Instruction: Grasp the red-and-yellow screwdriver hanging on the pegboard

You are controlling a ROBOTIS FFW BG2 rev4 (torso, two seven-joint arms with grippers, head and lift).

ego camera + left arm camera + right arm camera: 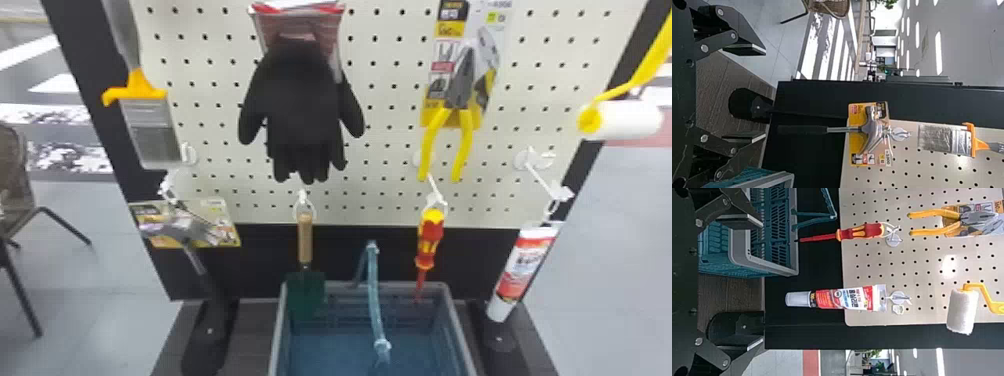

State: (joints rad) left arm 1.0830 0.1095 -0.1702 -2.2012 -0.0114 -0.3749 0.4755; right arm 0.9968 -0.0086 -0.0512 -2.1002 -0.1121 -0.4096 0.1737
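Presently, the right gripper [748,282] and the left gripper [750,93] both stand with fingers spread. Outward of them, the red-and-yellow screwdriver [430,237] hangs handle up from a white hook [434,187] on the pegboard [390,172], shaft pointing down toward the crate [458,320]. Observed nearby: pliers [466,142] above it and a red-and-white tube [522,270] to its right in the head view.
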